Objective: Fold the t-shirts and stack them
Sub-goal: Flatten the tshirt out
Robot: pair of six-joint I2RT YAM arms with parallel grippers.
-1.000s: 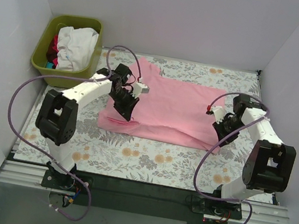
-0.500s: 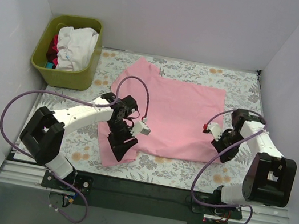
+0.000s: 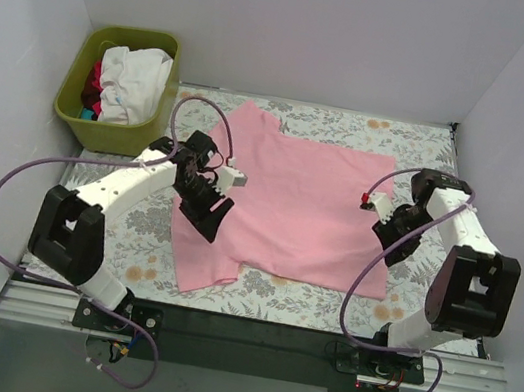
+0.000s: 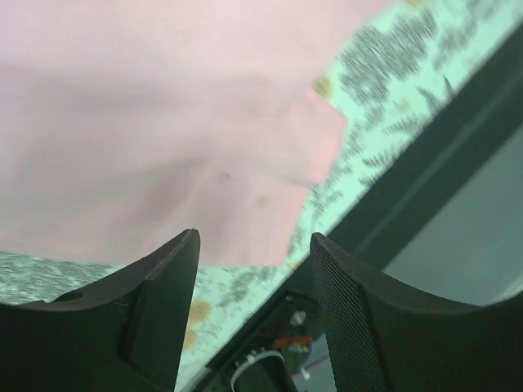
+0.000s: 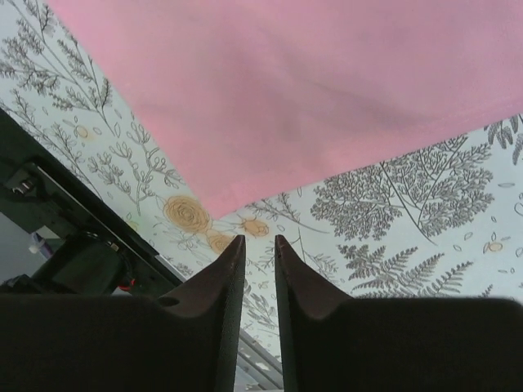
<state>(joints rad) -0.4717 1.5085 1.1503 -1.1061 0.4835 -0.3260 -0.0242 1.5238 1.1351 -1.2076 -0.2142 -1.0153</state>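
Note:
A pink t-shirt [image 3: 296, 202] lies spread flat on the floral mat [image 3: 324, 304], one sleeve toward the back left and one toward the front left. My left gripper [image 3: 209, 217] hovers over the shirt's left part, open and empty. In the left wrist view the left gripper [image 4: 255, 241] shows mat and table edge in its gap, with the pink t-shirt [image 4: 163, 122] beyond. My right gripper [image 3: 388, 241] is above the shirt's right edge. The right wrist view shows the right gripper [image 5: 259, 241] narrowly open with nothing in it, over bare mat just off the pink t-shirt [image 5: 310, 90].
A green bin [image 3: 73, 104] at the back left holds more t-shirts, white [image 3: 132, 80] on top and some red beside it. White walls close in the left, back and right. A black rail [image 3: 248, 334] runs along the near edge.
The shirt's folded near half was drawn toward the front and now lies open. Both grippers have let go of it, and the left one has risen back over the shirt.

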